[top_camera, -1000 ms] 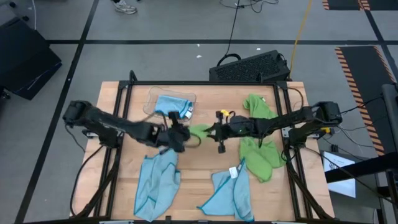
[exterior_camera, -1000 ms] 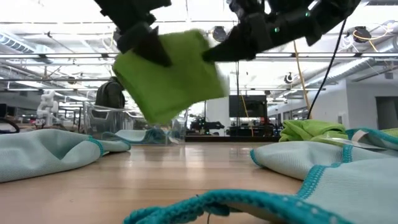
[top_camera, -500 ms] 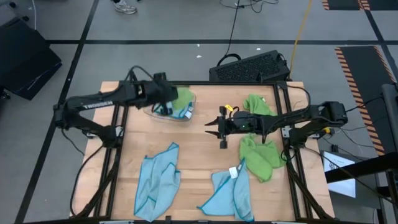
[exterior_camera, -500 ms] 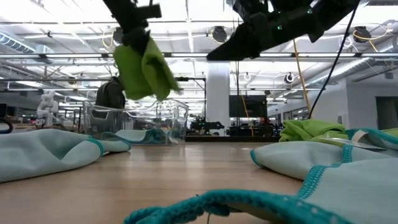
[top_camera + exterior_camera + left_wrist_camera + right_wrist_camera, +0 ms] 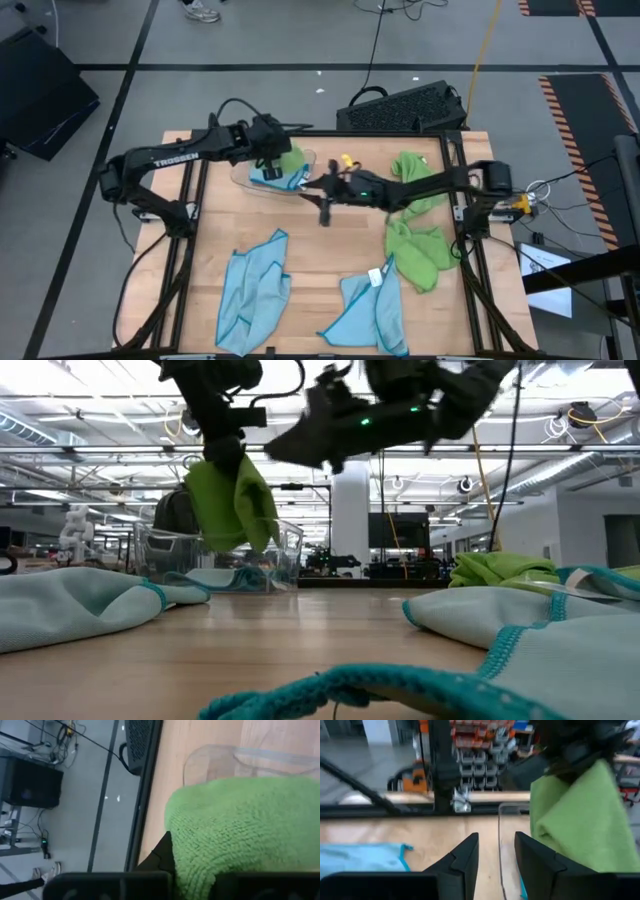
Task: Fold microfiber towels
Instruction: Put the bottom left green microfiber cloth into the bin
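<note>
My left tool [image 5: 272,160] is clamped on the folded green towel [image 5: 289,161], hanging over the clear tray [image 5: 245,172] near the counter's far edge. I should lower it flat onto the blue towel [image 5: 272,180] before letting go. My right tool [image 5: 312,188] is moving in toward the tray, fingers apart, empty.

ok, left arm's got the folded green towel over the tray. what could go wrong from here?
1. The left gripper holds the folded green towel by its top only; it hangs loosely and may unfold when dropped into the clear tray.
2. The open right gripper is close beside the tray, so the arms could clash.
3. The towel may land unevenly on the blue towel already inside.
</note>
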